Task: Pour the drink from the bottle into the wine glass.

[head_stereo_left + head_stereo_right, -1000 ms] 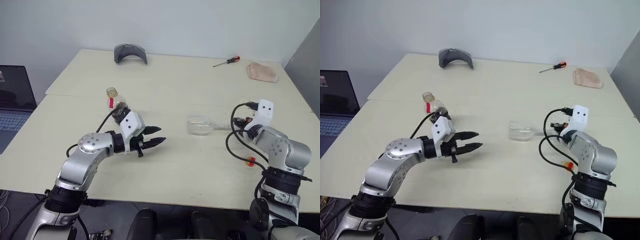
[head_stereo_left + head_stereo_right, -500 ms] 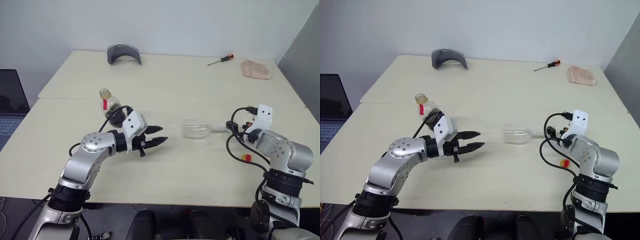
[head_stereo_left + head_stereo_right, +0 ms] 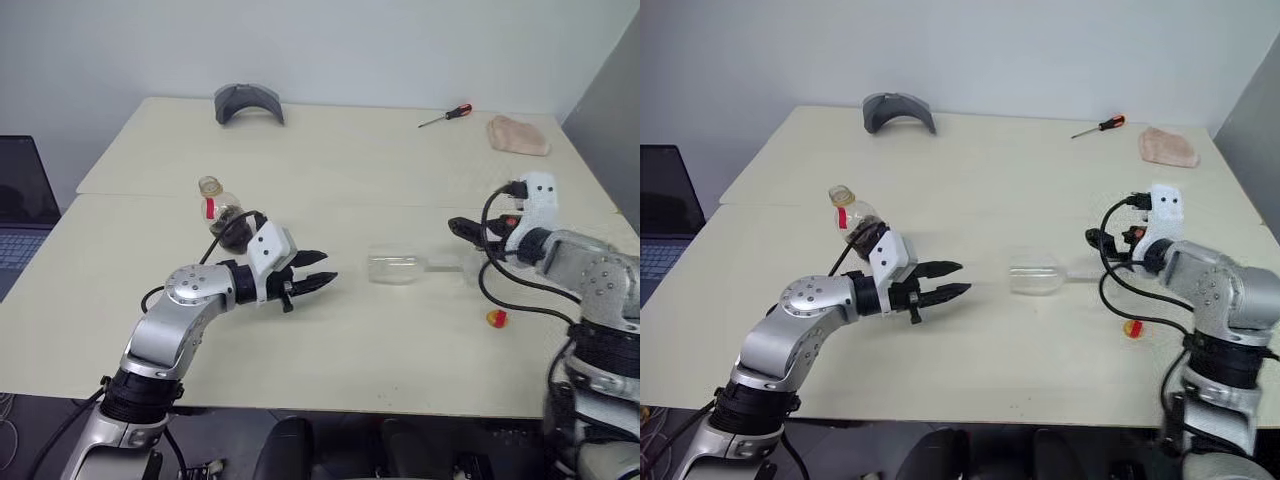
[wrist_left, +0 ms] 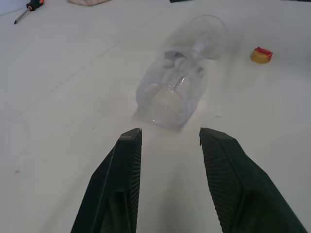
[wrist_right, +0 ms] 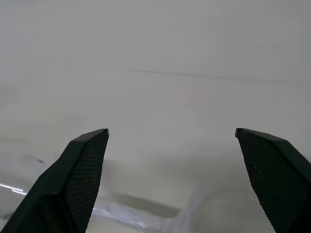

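The wine glass [image 3: 395,268] lies on its side at the middle of the table, bowl mouth toward my left gripper, stem and foot toward the right. My left gripper [image 3: 318,272] hovers a short way left of the bowl [image 4: 170,92], open and empty. The bottle [image 3: 218,205] stands upright and uncapped behind my left wrist, with a little dark drink at its bottom. My right gripper [image 3: 468,238] hangs above the glass's foot end, open wide with nothing between its fingers [image 5: 80,170]. The yellow-and-red cap [image 3: 495,318] lies on the table near my right arm.
A grey curved object [image 3: 248,103], a red-handled screwdriver [image 3: 447,116] and a beige cloth [image 3: 518,135] lie along the far edge. A laptop [image 3: 20,200] sits off the table's left side. A seam runs across where two tabletops meet.
My right gripper has opened wide and lifted up off the table at the glass's foot end. The glass stays on its side, and my left arm has not moved.
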